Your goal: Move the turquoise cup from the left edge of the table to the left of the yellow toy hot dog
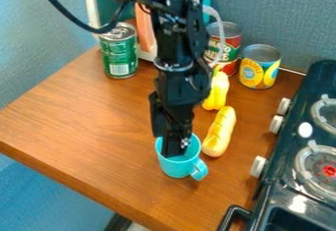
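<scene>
The gripper [175,149] hangs straight down over the front-middle of the wooden table, its tips inside the mouth of a turquoise cup [176,167]. The cup stands upright, its handle pointing to the lower right. How the fingers stand inside the cup cannot be made out. Just right of the cup lies a yellow toy bread loaf [220,132], and behind that a yellow pepper [217,91], close to the arm's right side.
A green can [119,53] stands at the back left, beside a white-framed object. Behind the arm on the right are a red-labelled can [230,43] and a shorter yellow can [259,69]. The dark toy stove [281,195] with white knobs borders the table's right side.
</scene>
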`<state>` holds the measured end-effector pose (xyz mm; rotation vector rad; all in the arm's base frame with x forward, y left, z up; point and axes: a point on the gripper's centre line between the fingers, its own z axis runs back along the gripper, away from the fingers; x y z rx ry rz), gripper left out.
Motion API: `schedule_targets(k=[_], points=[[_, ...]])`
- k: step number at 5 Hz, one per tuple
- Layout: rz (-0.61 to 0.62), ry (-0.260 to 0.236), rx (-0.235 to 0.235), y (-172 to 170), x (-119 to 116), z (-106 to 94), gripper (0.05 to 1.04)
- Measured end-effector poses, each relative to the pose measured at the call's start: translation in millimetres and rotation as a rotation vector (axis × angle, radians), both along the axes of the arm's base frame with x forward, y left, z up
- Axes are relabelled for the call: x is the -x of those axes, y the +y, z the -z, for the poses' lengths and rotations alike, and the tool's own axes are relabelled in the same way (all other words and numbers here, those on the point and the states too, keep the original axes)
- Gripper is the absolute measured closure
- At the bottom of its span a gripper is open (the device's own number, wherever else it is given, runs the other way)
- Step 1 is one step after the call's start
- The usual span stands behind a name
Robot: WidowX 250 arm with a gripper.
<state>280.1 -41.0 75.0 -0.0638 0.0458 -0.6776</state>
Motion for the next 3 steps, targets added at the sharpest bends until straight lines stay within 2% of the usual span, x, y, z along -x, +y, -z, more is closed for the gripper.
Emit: schedule_targets(k=[1, 2, 3], points=[[-0.097, -0.034, 0.040, 33.9, -18.9, -21.5, 0.072], [-0.301, -0.107, 0.036, 86.3, -36.2, -44.5, 0.076], [-0.510, -0.116, 0.034, 134.7, -52.2, -50.0, 0.079]])
